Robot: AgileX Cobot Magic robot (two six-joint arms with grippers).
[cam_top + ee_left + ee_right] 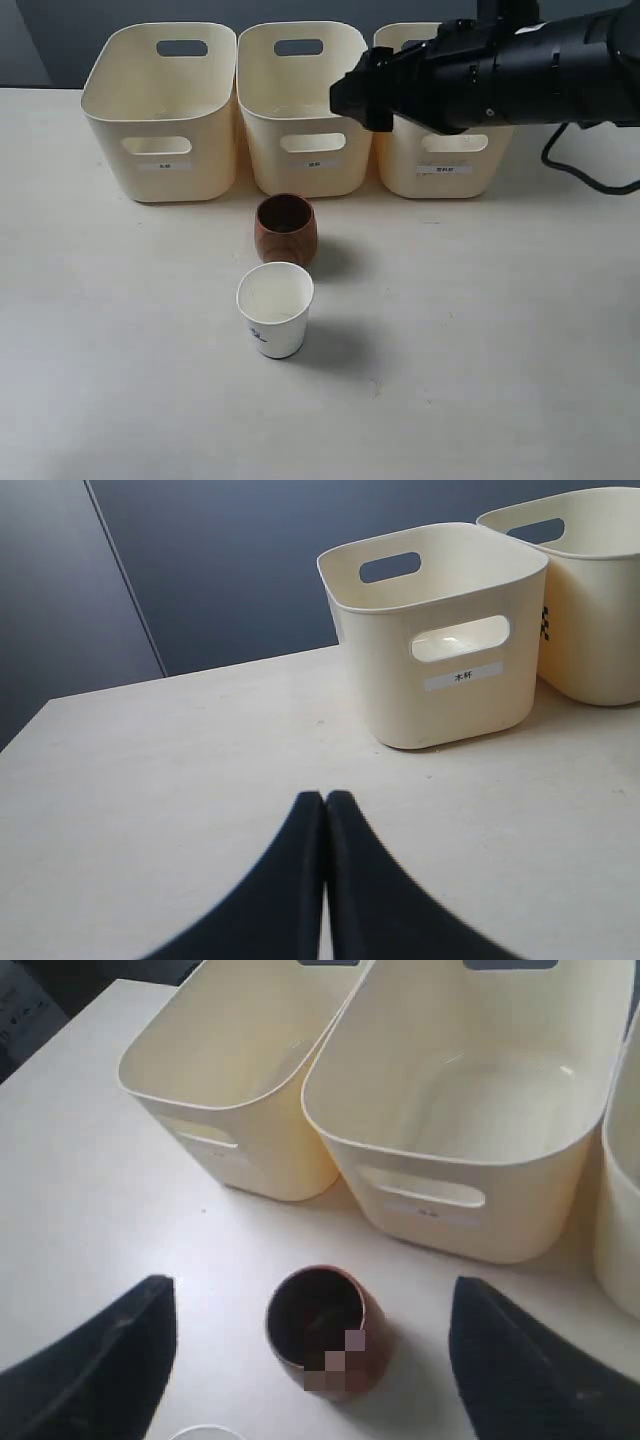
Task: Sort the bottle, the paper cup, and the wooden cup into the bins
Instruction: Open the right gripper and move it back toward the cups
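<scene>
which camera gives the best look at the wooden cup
The exterior view: the wooden cup stands whole and upright between the middle bin and the paper cup. The right wrist view shows it from above, partly blurred. The left wrist view misses it.

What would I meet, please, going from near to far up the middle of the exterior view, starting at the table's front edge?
paper cup → wooden cup → middle bin, with the right arm's black gripper overhanging that bin's right side.
</scene>
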